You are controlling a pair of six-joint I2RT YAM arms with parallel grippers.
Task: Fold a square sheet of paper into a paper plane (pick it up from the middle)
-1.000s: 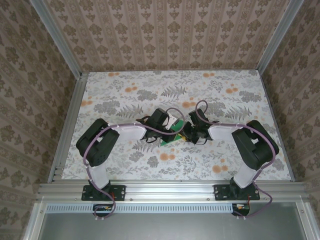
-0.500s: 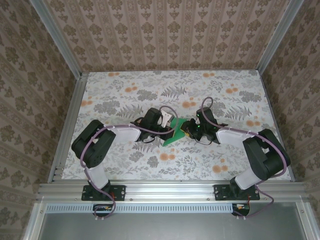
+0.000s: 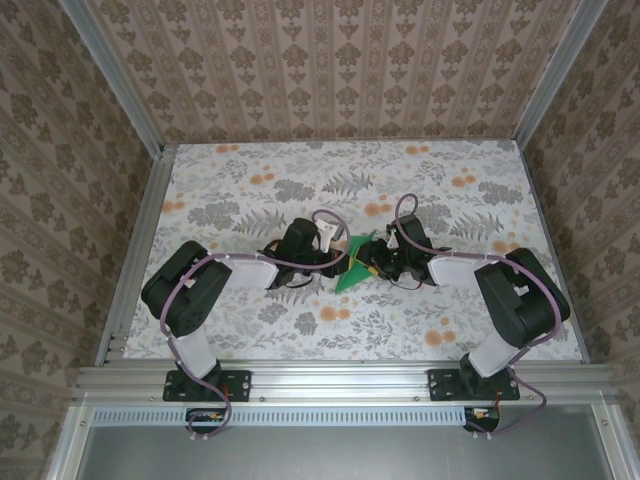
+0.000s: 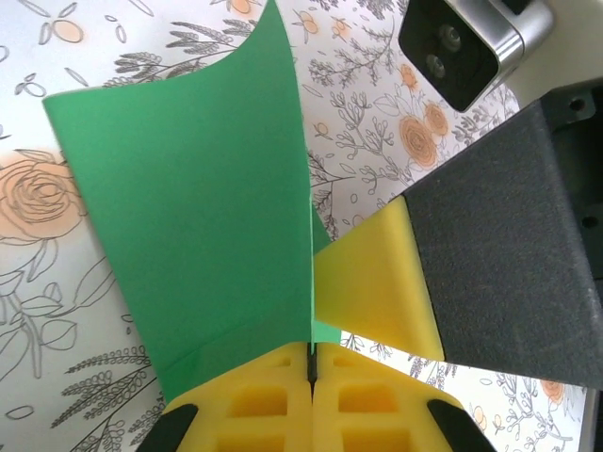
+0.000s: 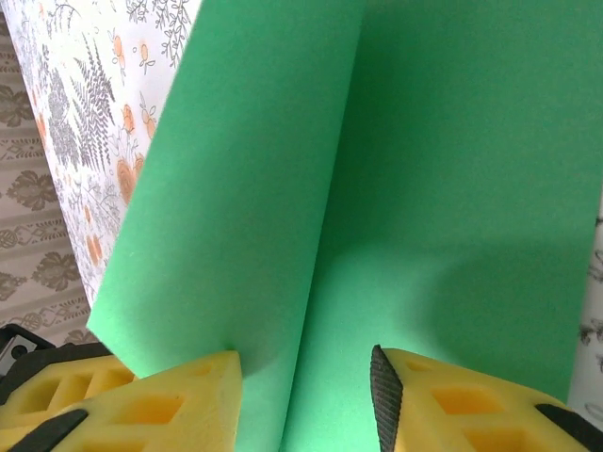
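Since a second ago the right gripper (image 5: 306,377) has spread its fingers, released, astride the crease of the green paper (image 4: 198,207). The left gripper (image 4: 311,363) grips its edge, near the middle of the table (image 3: 240,200).

The left gripper (image 4: 311,363) is pinching the lower end of the green sheet of paper (image 4: 188,207), its yellow pads pressing together on it. The sheet is fanning out wide toward the top above the floral table (image 4: 57,311). The right gripper's yellow pad (image 4: 375,294) is pointing at the sheet's right edge, seemingly touching it. A silver camera (image 4: 466,42) is sitting at the top right.
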